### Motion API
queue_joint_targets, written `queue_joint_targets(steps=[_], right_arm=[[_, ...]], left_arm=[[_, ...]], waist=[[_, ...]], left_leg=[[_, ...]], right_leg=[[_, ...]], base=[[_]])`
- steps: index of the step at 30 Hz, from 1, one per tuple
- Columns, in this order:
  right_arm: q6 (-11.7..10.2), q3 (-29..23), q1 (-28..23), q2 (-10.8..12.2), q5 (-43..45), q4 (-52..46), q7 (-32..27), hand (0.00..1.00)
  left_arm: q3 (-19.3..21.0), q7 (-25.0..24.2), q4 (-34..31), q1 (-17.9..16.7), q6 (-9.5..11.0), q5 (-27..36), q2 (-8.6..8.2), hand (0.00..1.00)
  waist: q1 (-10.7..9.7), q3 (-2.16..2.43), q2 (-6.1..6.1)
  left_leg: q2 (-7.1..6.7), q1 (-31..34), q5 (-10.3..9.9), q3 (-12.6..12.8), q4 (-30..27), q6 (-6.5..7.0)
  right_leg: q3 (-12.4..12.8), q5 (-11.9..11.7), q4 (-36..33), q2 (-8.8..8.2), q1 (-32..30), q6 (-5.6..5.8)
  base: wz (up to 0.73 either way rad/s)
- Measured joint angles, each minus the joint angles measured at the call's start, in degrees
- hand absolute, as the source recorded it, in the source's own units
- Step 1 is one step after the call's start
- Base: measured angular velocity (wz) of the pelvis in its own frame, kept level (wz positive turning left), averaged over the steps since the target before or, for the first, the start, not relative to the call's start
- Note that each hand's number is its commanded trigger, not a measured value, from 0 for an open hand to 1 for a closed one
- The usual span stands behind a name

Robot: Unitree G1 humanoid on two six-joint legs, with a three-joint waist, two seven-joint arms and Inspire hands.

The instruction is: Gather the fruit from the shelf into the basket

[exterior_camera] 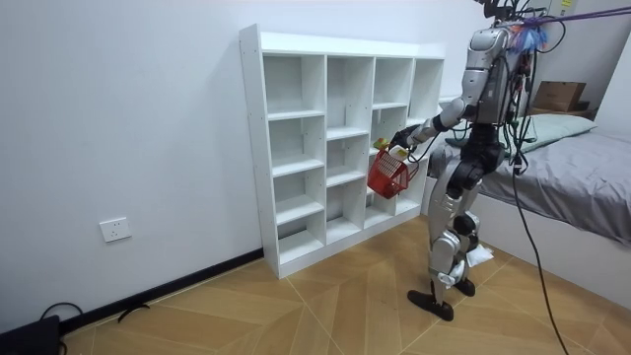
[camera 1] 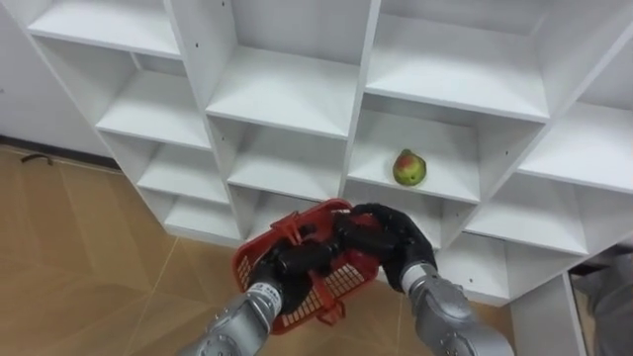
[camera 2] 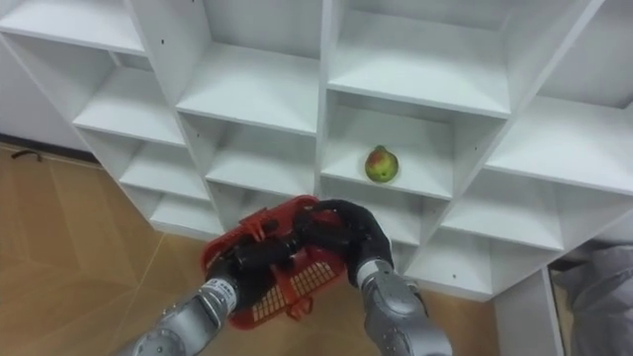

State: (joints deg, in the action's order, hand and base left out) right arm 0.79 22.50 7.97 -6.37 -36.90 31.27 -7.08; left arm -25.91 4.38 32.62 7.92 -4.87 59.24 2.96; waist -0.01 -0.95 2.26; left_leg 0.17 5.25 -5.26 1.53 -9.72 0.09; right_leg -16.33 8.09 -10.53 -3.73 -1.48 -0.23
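While beside bed (exterior_camera: 577, 182), basket (camera 1: 343, 287) in hand (camera 1: 295, 261) (camera 1: 396, 242).

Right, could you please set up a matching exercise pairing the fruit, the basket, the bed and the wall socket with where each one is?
Things:
1. fruit
2. basket
3. bed
4. socket

Places:
A. low on the wall, at the room view's left
B. alone in a compartment of the white shelving
C. at the room view's right edge
D. held by the left hand, in front of the shelving

Pairs: 1-B; 2-D; 3-C; 4-A
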Motion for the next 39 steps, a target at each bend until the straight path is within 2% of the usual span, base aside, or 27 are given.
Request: queue_joint_targets(steps=[9, 14, 31, 32, 33, 35, 37, 38, 39], right_arm=[[0.0, -0.1, -0.1, 0.0, -7.1, 3.0, 3.6, 1.0], [0.5, 0.0, -0.6, 0.2, -11.8, 4.3, 4.4, 1.0], [0.6, 1.0, -0.6, 0.6, -12.7, 8.4, 5.9, 1.0], [0.6, 1.0, -0.6, 0.7, -12.7, 8.7, 5.9, 0.91], [0.6, 1.1, -0.6, 0.7, -12.7, 8.8, 5.9, 0.87], [0.6, 1.1, -0.6, 0.7, -12.5, 8.9, 5.9, 0.61], [0.6, 1.1, -0.6, 1.0, -12.5, 8.9, 5.8, 0.51], [0.6, 1.1, -0.6, 1.3, -12.5, 8.9, 5.5, 0.3], [0.6, 1.1, -0.6, 1.3, -12.5, 8.9, 5.2, 0.24]], left_arm=[[-0.4, 0.1, 0.0, -0.1, -0.3, 0.2, 0.37, 1.0], [-0.4, 0.1, 0.0, -0.2, -1.5, 0.4, 0.54, 1.0], [-1.6, 1.9, 0.1, -2.3, -1.7, 1.9, 0.54, 1.0], [-1.8, 2.3, 0.1, -2.4, -1.7, 2.0, 0.54, 1.0], [-1.9, 2.4, 0.1, -2.5, -1.7, 2.0, 0.54, 1.0], [-1.9, 2.5, 0.1, -2.5, -1.7, 2.0, 0.54, 1.0], [-1.9, 2.5, 0.1, -2.5, -1.7, 2.1, 0.54, 1.0], [-2.0, 2.5, 0.1, -2.5, -1.7, 2.1, 0.54, 1.0], [-2.0, 2.6, 0.1, -2.5, -1.7, 2.1, 0.54, 1.0]], waist=[[0.1, 0.13, -0.21], [0.1, 0.13, -0.21], [-1.2, 0.06, -0.18], [-1.2, 0.06, -0.17], [-1.2, 0.05, -0.17], [-1.2, 0.04, -0.16], [-1.2, 0.04, -0.17], [-1.2, 0.04, -0.17], [-1.2, 0.04, -0.17]], left_leg=[[0.01, -0.1, 0.0, 0.2, 0.1, 0.02], [0.0, -0.1, -0.2, 0.2, 0.1, 0.03], [0.03, -0.7, -0.3, 0.2, 0.2, -0.02], [0.04, -0.7, -0.3, 0.2, 0.2, -0.02], [0.04, -0.7, -0.3, 0.2, 0.2, -0.02], [0.03, -0.6, -0.3, 0.2, 0.2, -0.01], [0.03, -0.6, -0.4, 0.2, 0.2, 0.0], [0.02, -0.5, -0.4, 0.2, 0.2, 0.0], [0.02, -0.4, -0.4, 0.2, 0.2, 0.0]], right_leg=[[0.3, 0.0, 0.3, 0.08, 0.1, -0.01], [0.3, -0.1, 0.8, 0.15, 0.4, 0.07], [0.6, -0.1, 0.8, 0.3, 0.9, 0.07], [0.6, -0.1, 0.9, 0.31, 0.9, 0.07], [0.6, -0.1, 0.9, 0.31, 0.9, 0.07], [0.6, -0.1, 0.9, 0.31, 0.8, 0.08], [0.6, -0.1, 0.9, 0.31, 0.8, 0.08], [0.6, -0.1, 0.9, 0.31, 0.7, 0.08], [0.6, -0.1, 0.9, 0.31, 0.7, 0.08]], base=[[0.0], [0.0], [0.0], [0.0], [0.0], [0.0], [0.0], [0.0], [0.0]])
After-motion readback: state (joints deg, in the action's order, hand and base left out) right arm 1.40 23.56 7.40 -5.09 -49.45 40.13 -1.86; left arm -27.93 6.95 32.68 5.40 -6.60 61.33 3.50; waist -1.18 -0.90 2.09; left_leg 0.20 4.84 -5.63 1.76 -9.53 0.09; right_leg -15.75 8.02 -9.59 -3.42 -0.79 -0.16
